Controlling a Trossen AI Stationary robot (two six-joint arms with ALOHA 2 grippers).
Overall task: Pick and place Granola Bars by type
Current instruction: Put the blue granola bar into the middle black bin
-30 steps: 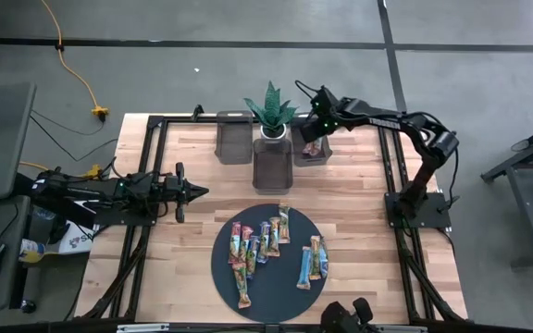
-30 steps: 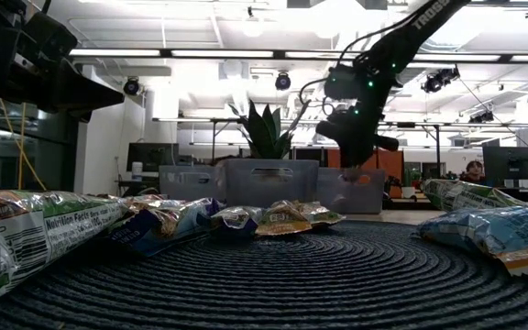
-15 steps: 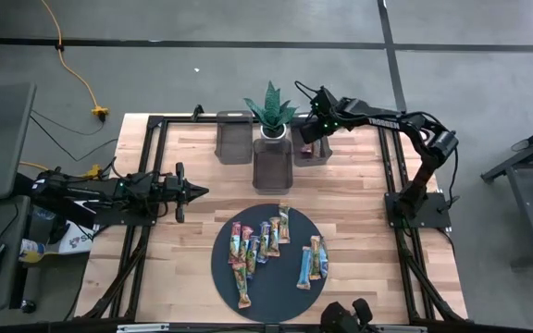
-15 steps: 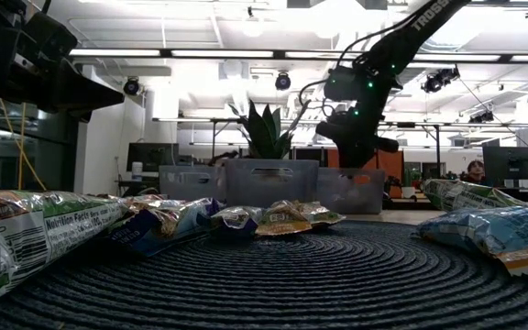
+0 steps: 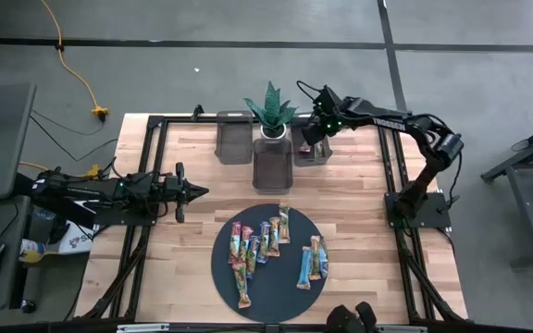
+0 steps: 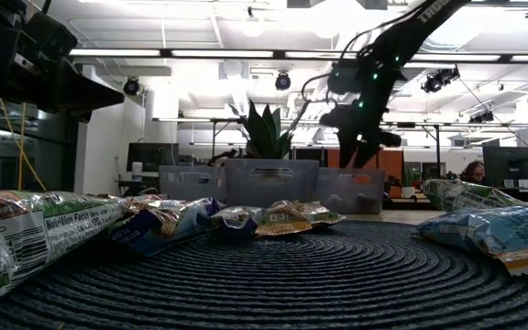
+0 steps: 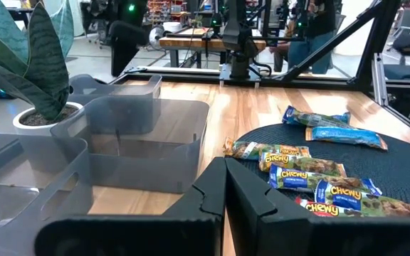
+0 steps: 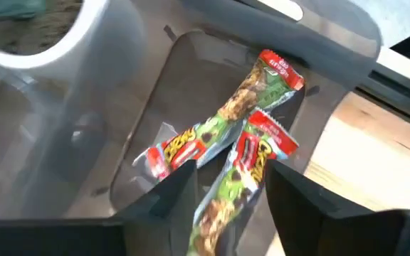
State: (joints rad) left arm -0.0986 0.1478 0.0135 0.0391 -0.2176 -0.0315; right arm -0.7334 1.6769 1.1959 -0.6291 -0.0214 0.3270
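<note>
Several granola bars (image 5: pixel 266 242) in glossy wrappers lie on a dark round disc (image 5: pixel 276 289) at the table's near middle. Three translucent grey bins stand at the far side. My right gripper (image 8: pixel 230 174) hangs open over the right-hand bin (image 5: pixel 311 150), pointing steeply down. Two green and red bars (image 8: pixel 223 121) lie crossed on that bin's floor, one of them (image 8: pixel 255 153) below the gap between the fingers. My left gripper (image 5: pixel 197 192) waits shut and level over the table's left side.
A potted plant (image 5: pixel 269 109) stands behind the middle bin (image 5: pixel 272 162), close beside my right gripper. The left bin (image 5: pixel 233 139) stands next to it. Bare wood lies between the bins and the disc. Black frame rails run along the table's edges.
My right gripper has opened over the right-hand bin and let go of a bar. The bar, which hung below its fingers a second ago, now lies in the bin across another bar.
</note>
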